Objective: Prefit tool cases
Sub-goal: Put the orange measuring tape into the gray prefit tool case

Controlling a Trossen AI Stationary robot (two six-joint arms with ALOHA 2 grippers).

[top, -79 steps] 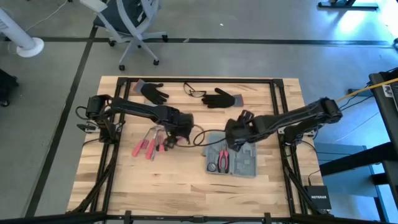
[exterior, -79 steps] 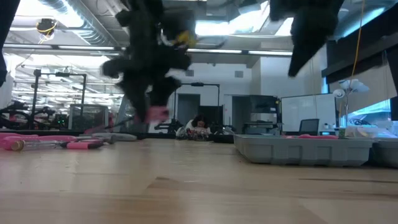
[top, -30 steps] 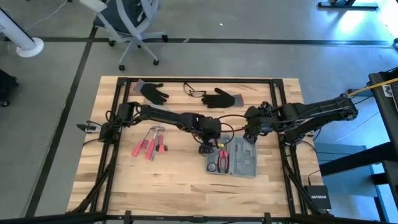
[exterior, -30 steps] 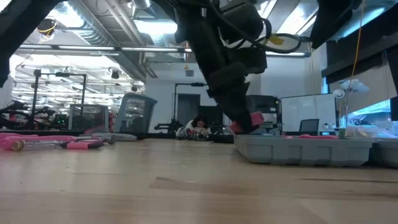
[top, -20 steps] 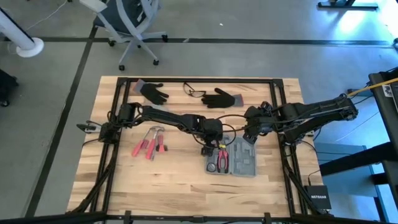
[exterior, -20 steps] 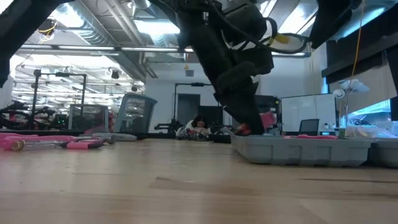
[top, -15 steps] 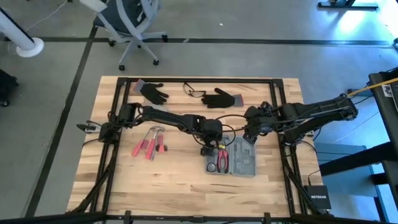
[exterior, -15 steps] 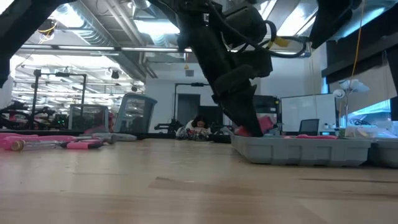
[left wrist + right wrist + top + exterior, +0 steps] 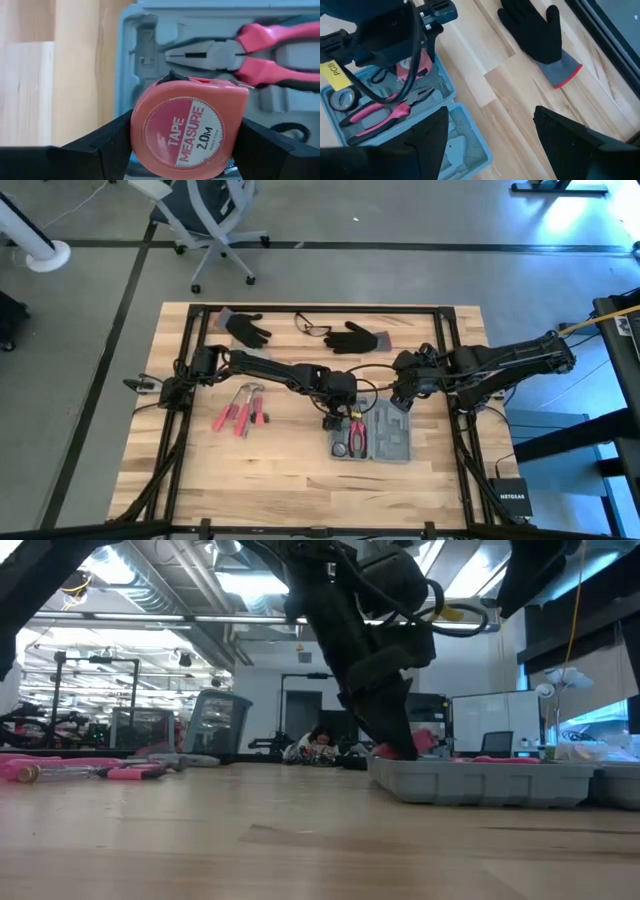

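The grey-blue tool case (image 9: 373, 435) lies open on the table, right of centre, with red-handled pliers (image 9: 260, 52) in its moulded slots. My left gripper (image 9: 334, 416) (image 9: 187, 135) stands over the case's far left corner, shut on a red tape measure (image 9: 189, 131). The low view shows the tape measure (image 9: 420, 743) down at the case's rim (image 9: 480, 772). My right gripper (image 9: 400, 395) (image 9: 490, 125) hangs open above the table just beyond the case's far edge, with nothing between its fingers. My left gripper pinches the tape measure's round body by its two opposite edges (image 9: 137, 125) between its two fingers. The fingers (image 9: 385, 710) slant down from the table's left. The tape measure stands on edge with its printed face toward the wrist. Whether it rests in the case I cannot tell.
Loose red-handled tools (image 9: 240, 408) lie left of centre. Two black gloves (image 9: 247, 329) (image 9: 355, 337) and a pair of glasses (image 9: 313, 328) lie along the far edge. A roll of tape (image 9: 342, 100) sits in the case. Bare wood fills the near part of the table.
My left gripper has carried the tape measure from the loose tools toward the table's right, to the case. In the last second it has sunk a little, bringing the tape measure down to the case's rim. My right gripper has drawn back from the case toward the right edge.
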